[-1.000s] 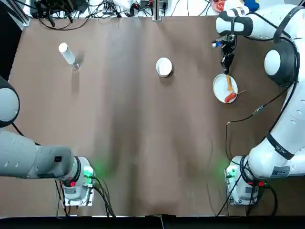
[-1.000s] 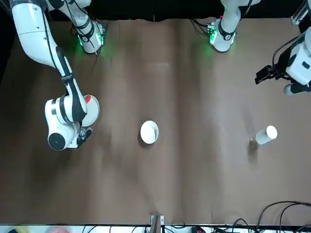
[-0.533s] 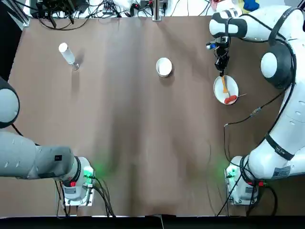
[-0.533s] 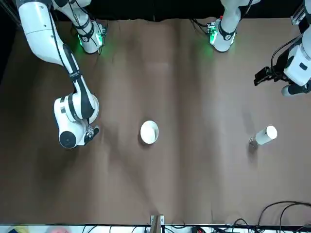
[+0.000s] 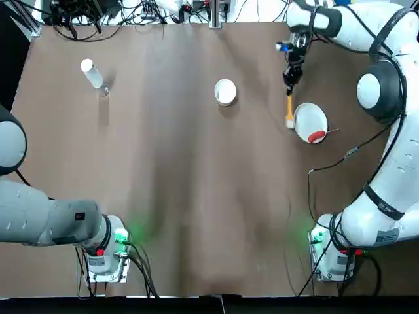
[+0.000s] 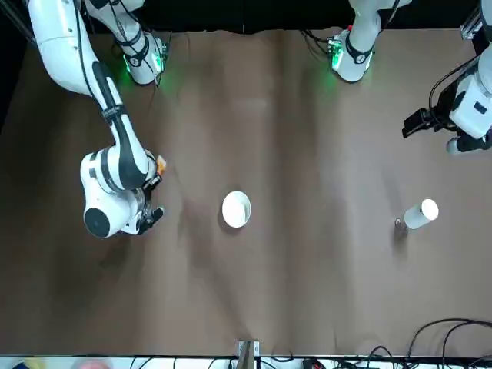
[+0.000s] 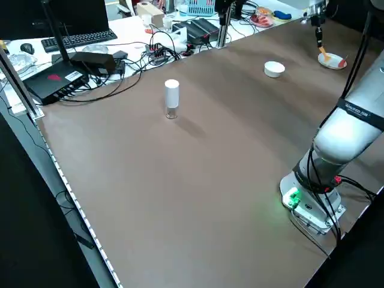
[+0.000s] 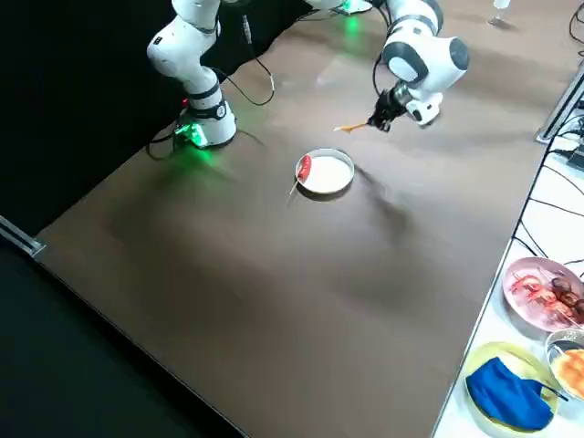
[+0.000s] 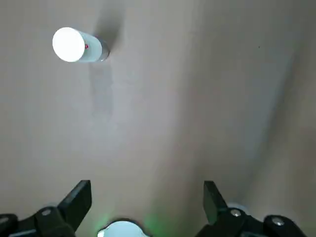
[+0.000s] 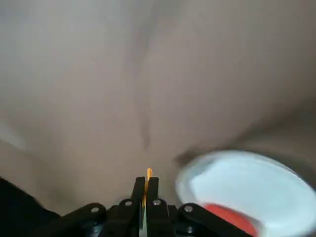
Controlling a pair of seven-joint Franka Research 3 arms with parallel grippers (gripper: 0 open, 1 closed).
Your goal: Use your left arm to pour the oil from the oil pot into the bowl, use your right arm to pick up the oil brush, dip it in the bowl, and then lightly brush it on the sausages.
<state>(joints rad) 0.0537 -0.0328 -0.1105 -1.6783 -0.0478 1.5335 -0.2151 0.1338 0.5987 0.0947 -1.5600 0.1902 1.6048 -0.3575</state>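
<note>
Top view: 1 oil pot [image 5: 92, 73] upright on the tabletop [image 5: 177, 163], 1 bowl [image 5: 225, 92] near ctr, 1 plate [image 5: 309, 120] w/ 1 sausage [image 5: 317, 136] on a skewer [image 5: 332, 130], 1 oil brush [image 5: 289, 112]; R gripper [image 5: 289, 91] points down, brush now just L of plate, was over it before. Front view: L gripper [image 6: 404, 127] off near the pot's side, unmoved. L wrist view: L jaws apart, nothing between. R wrist view: R jaws clamped on brush.
</note>
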